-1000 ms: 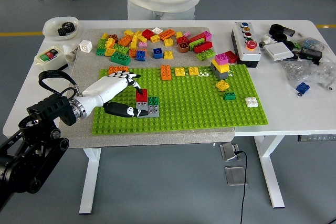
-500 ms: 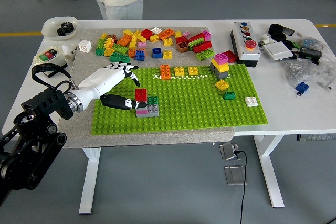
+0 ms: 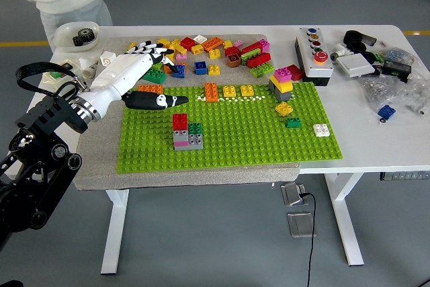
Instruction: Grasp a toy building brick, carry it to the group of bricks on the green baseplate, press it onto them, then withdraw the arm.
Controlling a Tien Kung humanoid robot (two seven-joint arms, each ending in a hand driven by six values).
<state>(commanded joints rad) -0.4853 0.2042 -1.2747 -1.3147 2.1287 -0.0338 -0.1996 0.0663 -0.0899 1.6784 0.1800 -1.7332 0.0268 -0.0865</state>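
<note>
While its fingers (image 3: 156,50) spread empty, the left hand (image 3: 138,72) hides loose bricks (image 3: 201,52).

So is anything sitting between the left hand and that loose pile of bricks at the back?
Nothing visible. The left hand, fingers open and empty, hovers at the loose bricks' left end; some of those bricks lie below it.

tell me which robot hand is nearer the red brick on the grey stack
Left. The left hand hovers open above the loose brick pile, up and to the left of the red brick on the green baseplate. The right hand is out of view.
</note>
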